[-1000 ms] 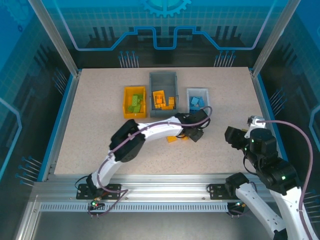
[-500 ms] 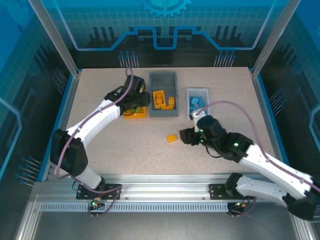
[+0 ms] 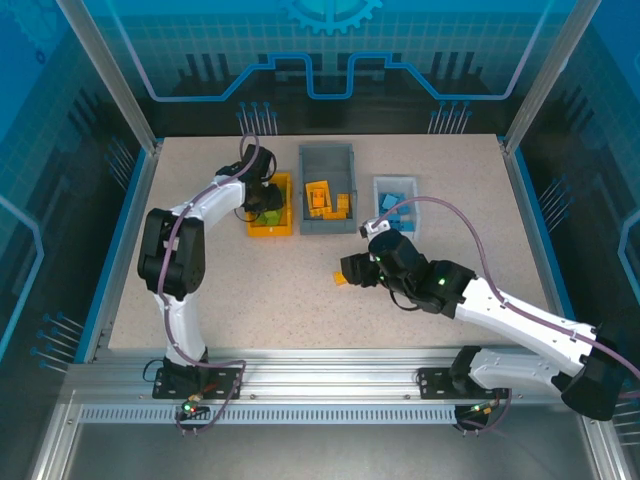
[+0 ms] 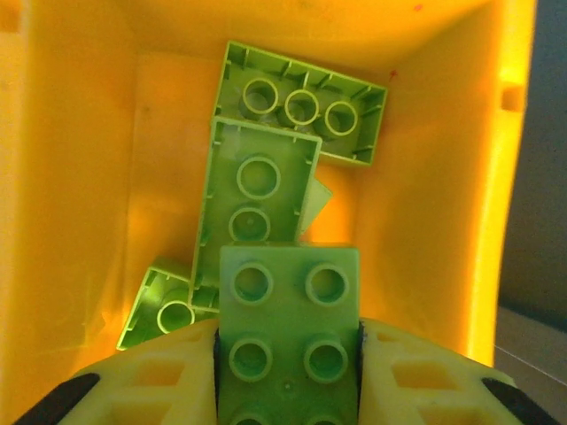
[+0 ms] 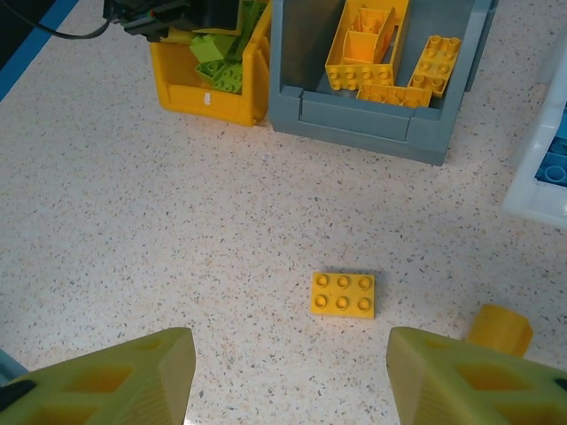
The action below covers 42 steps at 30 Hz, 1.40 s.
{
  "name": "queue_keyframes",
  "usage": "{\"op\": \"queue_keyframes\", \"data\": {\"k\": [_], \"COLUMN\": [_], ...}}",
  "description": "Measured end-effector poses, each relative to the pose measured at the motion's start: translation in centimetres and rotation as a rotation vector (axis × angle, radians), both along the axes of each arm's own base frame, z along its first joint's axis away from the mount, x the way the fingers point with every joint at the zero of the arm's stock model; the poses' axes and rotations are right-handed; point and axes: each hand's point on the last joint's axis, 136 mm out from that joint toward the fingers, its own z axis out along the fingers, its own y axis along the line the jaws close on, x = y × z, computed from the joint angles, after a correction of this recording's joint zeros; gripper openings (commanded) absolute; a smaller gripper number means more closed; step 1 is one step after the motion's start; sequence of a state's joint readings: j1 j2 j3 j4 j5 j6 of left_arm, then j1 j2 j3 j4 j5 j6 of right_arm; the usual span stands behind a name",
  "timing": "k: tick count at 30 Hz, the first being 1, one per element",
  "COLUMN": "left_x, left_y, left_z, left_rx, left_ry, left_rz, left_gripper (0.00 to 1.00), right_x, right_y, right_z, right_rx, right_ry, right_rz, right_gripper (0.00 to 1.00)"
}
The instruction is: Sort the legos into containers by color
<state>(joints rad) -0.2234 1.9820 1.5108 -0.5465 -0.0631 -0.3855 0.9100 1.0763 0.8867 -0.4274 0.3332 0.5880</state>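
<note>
1. The left tool (image 4: 288, 345) has a lime green brick (image 4: 288, 292) pinched between its fingers, studs up. It hangs inside the yellow-orange bin (image 4: 71, 177), just above the other green bricks (image 4: 266, 177).
2. This looks like the right place to let go, since the brick is well within the walls. Spread the fingers fully, then lift straight up, so the brick does not catch on a pad and ride back out.
3. The right tool (image 5: 291, 372) stands partly open with nothing in it, above the table (image 5: 133, 221). A loose orange brick (image 5: 342, 294) lies flat, studs up, ahead of and between its fingers.
4. That brick lies nearly square to the fingers, so little wrist turn seems needed. Centre over it first, then come down until the pads straddle its side walls rather than the studs, and only then close.
5. A second small orange piece (image 5: 500, 329) sits just beside the right finger. Keep that finger off it on the way down, or it may get knocked away.
6. The brick belongs in the dark grey bin (image 5: 381, 115), which holds orange bricks (image 5: 363, 53) and stands between the yellow-orange bin and the white bin (image 5: 540, 168). Carry it high enough to clear the near wall.
</note>
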Motion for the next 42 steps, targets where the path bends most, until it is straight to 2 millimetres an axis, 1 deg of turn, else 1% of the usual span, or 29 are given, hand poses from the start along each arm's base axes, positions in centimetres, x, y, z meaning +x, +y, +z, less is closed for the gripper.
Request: {"op": "queue_keyframes", "data": {"k": [2,4,6,9,10,12,14,16,17,18,19,20,21,22,23,25,26,29,31,35,38,40,42], "left_x": [-0.1,0.0,0.0,-0.6,-1.1,-2.0,-3.3,-4.8,-5.9,-6.8,-8.1,-9.6,-10.9,-12.5,-14.5,-17.6,-19.0,-22.4,-24.1,-26.0,-27.0,-27.4,-27.7], "left_y": [0.1,0.0,0.0,0.1,0.2,0.4,0.5,0.1,-0.7,-1.6,-3.0,-4.5,-5.8,-7.2,-8.7,-10.3,-10.9,-11.7,-12.0,-11.5,-10.7,-10.2,-9.8], "left_z": [-0.1,0.2,0.6,2.4,3.5,5.7,8.6,11.4,13.0,14.0,15.1,16.0,16.4,16.5,16.3,15.2,14.5,12.6,12.0,12.0,12.8,13.6,14.3], "left_rx": [0.003,0.001,-0.002,-0.012,-0.018,-0.029,-0.04,-0.052,-0.062,-0.075,-0.094,-0.117,-0.137,-0.16,-0.188,-0.222,-0.234,-0.272,-0.313,-0.406,-0.45,-0.474,-0.49], "left_ry": [0.008,0.0,-0.01,-0.045,-0.066,-0.112,-0.177,-0.244,-0.283,-0.312,-0.344,-0.37,-0.383,-0.393,-0.39,-0.364,-0.347,-0.294,-0.276,-0.272,-0.29,-0.306,-0.328], "left_rz": [0.002,0.003,0.004,0.006,0.01,0.01,0.009,-0.009,-0.037,-0.066,-0.112,-0.164,-0.211,-0.263,-0.321,-0.393,-0.416,-0.455,-0.465,-0.428,-0.4,-0.387,-0.375], "left_gripper": [0.54,0.56,0.56,0.49,0.47,0.46,0.48,0.51,0.52,0.53,0.53,0.54,0.54,0.54,0.54,0.54,0.54,0.54,0.55,0.55,0.55,0.55,0.54], "right_x": [-0.2,-0.3,-0.3,-0.2,-0.1,0.5,1.5,2.2,2.3,2.2,2.0,1.9,1.8,1.7,1.7,1.8,2.0,2.3,2.6,3.1,3.4,3.7,4.1], "right_y": [-0.2,-0.3,-0.5,-0.8,-1.2,-2.3,-4.1,-5.8,-6.5,-7.0,-7.1,-7.1,-7.0,-6.9,-6.9,-7.0,-7.2,-8.1,-8.4,-8.4,-8.7,-8.8,-8.7], "right_z": [-0.6,-1.0,-1.3,-1.9,-2.2,-3.2,-5.0,-7.0,-8.1,-9.0,-9.8,-10.5,-11.0,-11.6,-12.1,-13.2,-13.8,-15.4,-16.1,-17.9,-19.0,-18.9,-18.7], "right_rx": [-0.006,-0.012,-0.016,-0.022,-0.024,-0.036,-0.058,-0.085,-0.101,-0.115,-0.126,-0.133,-0.138,-0.145,-0.156,-0.183,-0.199,-0.229,-0.237,-0.261,-0.28,-0.276,-0.273], "right_ry": [0.01,0.019,0.023,0.033,0.043,0.085,0.151,0.226,0.263,0.295,0.327,0.354,0.372,0.39,0.408,0.443,0.462,0.504,0.522,0.55,0.567,0.566,0.554], "right_rz": [-0.004,-0.008,-0.014,-0.035,-0.052,-0.113,-0.207,-0.286,-0.321,-0.343,-0.356,-0.362,-0.363,-0.366,-0.37,-0.39,-0.404,-0.439,-0.449,-0.433,-0.431,-0.435,-0.43], "right_gripper": [0.61,0.62,0.62,0.63,0.64,0.65,0.67,0.7,0.72,0.73,0.74,0.76,0.76,0.76,0.76,0.76,0.76,0.75,0.72,0.6,0.43,0.32,0.28]}}
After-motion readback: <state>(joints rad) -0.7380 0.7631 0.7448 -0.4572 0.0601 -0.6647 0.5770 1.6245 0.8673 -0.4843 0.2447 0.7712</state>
